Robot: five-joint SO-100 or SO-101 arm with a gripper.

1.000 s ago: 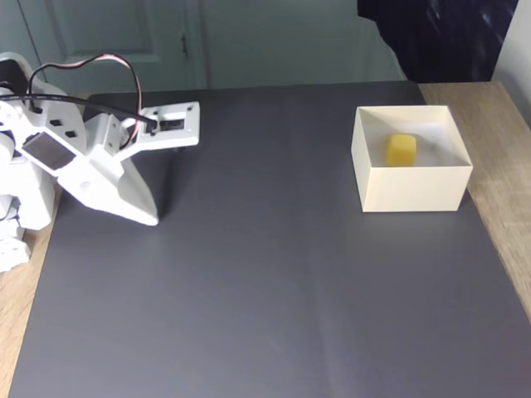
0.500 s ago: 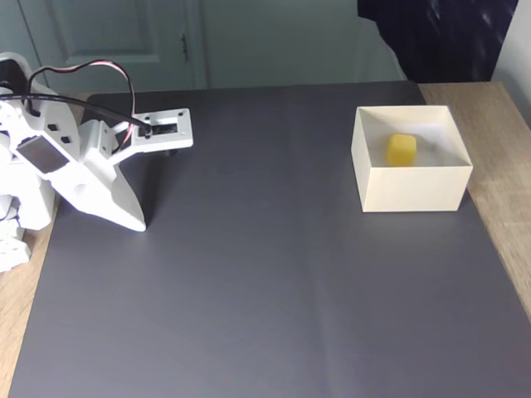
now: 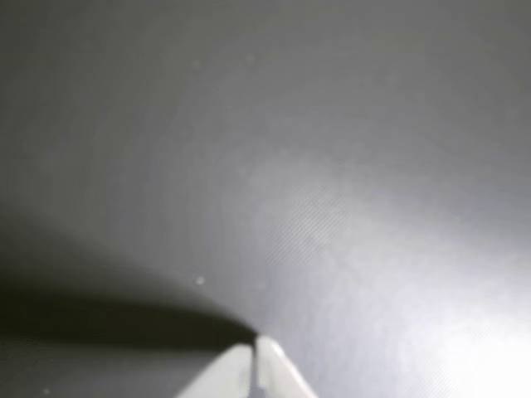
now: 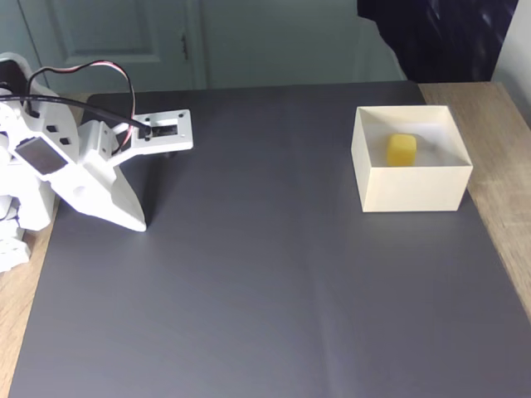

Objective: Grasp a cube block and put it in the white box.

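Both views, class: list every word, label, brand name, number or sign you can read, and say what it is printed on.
There is no readable text.
Yellow cube: no lettering can be made out.
White box: plain walls, nothing printed.
White arm and its gripper: no label or brand shows.
Dark mat: blank in the fixed view, and blurred in the wrist view with nothing written.

no readable text, labels, brands, numbers or signs on any surface in either view; box [image 4: 411, 186], cube [image 4: 401, 150], mat [image 4: 265, 290] and arm [image 4: 79, 170] all appear unmarked.
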